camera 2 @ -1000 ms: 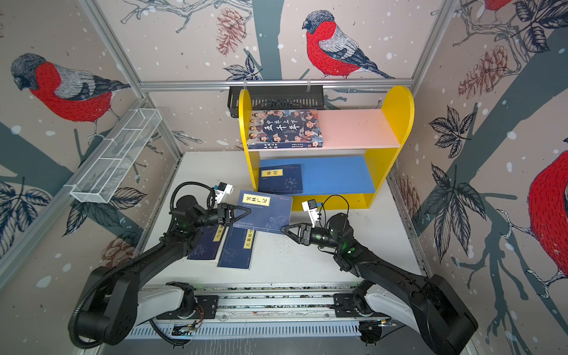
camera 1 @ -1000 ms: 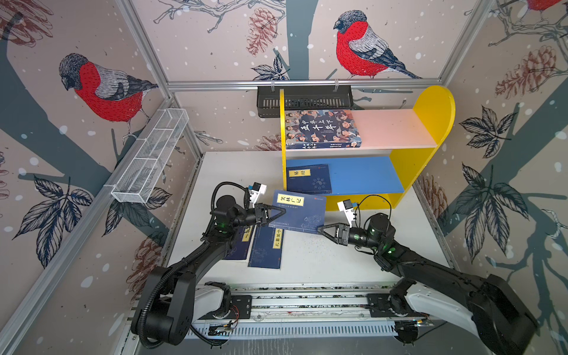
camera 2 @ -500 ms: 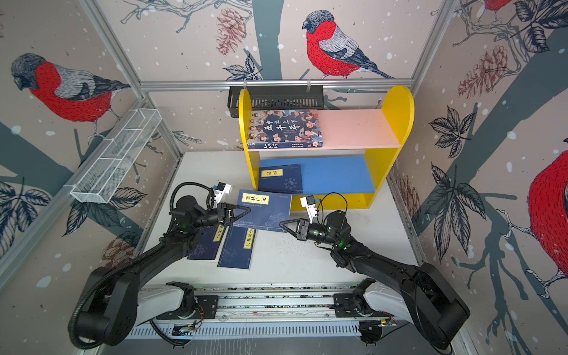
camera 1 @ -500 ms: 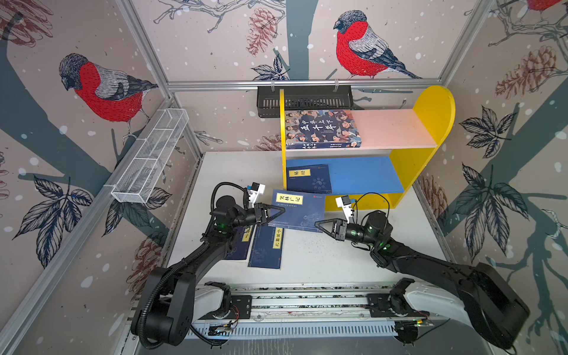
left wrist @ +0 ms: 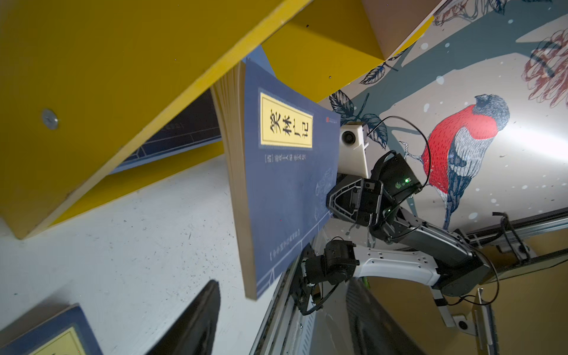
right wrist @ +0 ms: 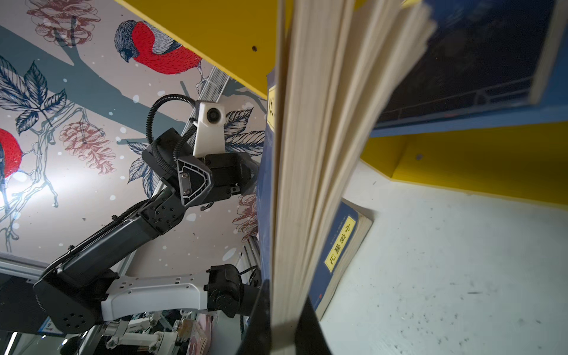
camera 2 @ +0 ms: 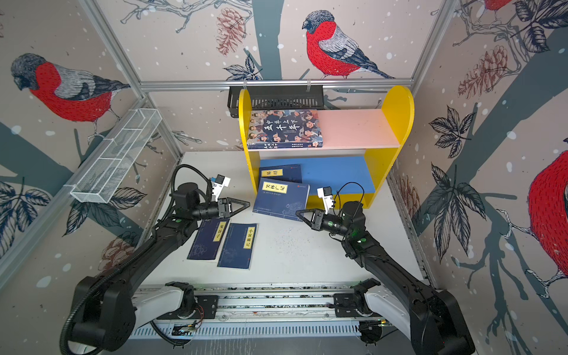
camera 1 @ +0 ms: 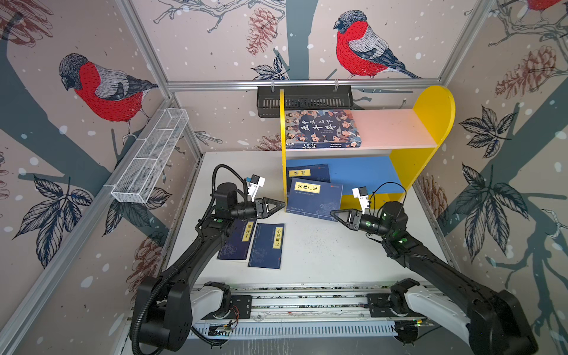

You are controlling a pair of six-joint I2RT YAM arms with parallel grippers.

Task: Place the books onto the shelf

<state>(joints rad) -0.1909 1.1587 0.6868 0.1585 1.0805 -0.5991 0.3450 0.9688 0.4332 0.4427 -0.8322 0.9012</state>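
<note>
Left wrist view gives us the clearest writing: the yellow label on the tilted navy book [left wrist: 285, 190] reads 笑林广记. The smaller line beneath it is too fine for us to read.

In both top views we read:
- 易经 on the navy book [camera 1: 307, 172] lying on the blue lower board [camera 1: 365, 170] of the shelf [camera 1: 435, 107]
- 鬼谷子 [camera 1: 238, 246] and 小窗幽记 [camera 1: 266, 246] on the two navy books lying flat, side by side, on the table [camera 1: 325, 255]
- 五千年 in large characters on the cartoon-face book [camera 1: 321, 129], which lies on the pink upper board [camera 1: 393, 126] against the straight yellow side

The left arm covers a corner of the 鬼谷子 book. In the right wrist view the tilted book's fanned page edges fill the middle of the picture. The left tool [camera 1: 281, 205], plain in both top views, has its tips hidden behind the cover there.

The right tool [camera 1: 333, 212] is clamped on the near right corner of the tilted navy book. Its dark fingers [right wrist: 312, 329] press the page block from both sides. The book's far end lies over the 易经 book at the front of the lower board, and its near end is held up off the table. The left tool's jaws stand apart, just beside the book's left edge. We cannot tell whether they touch it.
</note>
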